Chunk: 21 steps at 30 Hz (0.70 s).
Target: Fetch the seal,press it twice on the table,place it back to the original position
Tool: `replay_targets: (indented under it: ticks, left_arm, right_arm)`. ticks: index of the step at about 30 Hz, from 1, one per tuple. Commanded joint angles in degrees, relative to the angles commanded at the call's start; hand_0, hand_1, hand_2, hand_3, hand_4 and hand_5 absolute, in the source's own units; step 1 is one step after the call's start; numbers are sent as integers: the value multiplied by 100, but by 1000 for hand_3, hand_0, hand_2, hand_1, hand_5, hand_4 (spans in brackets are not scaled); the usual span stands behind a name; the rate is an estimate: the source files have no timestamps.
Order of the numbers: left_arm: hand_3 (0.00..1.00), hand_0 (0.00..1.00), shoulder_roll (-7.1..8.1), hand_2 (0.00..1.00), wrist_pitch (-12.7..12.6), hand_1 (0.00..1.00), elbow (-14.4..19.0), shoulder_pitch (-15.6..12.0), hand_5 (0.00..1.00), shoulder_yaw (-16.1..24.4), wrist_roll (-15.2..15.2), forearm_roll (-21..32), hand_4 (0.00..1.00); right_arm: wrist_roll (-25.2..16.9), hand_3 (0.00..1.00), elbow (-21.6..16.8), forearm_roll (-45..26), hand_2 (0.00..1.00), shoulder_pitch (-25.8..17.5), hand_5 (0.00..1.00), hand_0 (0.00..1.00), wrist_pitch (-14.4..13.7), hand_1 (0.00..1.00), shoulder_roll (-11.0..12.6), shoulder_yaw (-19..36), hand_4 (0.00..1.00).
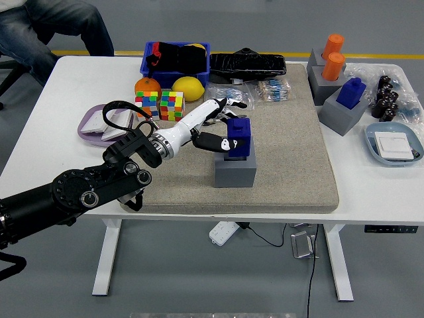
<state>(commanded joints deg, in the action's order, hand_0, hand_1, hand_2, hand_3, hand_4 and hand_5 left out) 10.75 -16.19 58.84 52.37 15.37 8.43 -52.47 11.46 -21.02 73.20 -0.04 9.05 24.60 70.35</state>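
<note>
The white table (40, 139) is stretching across the view, a grey mat (291, 146) covering its middle. The black left arm (79, 192) is reaching in from the lower left over the mat's near left part. On the mat, the grey block (235, 171) is sitting with the blue seal (239, 136) held upright just above its top recess. The left hand (215, 129) is lying right against the seal's left side, white fingers (211, 111) stretching along behind it and the dark thumb pressing its front face, so the hand is gripping the seal. Behind the hand, two colour cubes (160, 105), an orange (147, 86) and a lemon (187, 87) are sitting near a blue bin (175, 58). At the far right, another blue seal (351, 91) is resting in its own grey holder, with two orange ones (332, 56) behind it. A person's leg (46, 26) is showing at the top left.
</note>
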Motion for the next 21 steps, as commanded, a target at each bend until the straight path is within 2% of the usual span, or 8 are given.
replay_targets:
  ticks: [21]
  left_arm:
    - [828, 769, -38, 420, -18, 449, -115, 8, 2, -159, 28, -5, 612]
  right_arm:
    - [0, 778, 3, -2, 769, 2, 461, 924, 1, 769, -1, -64, 825]
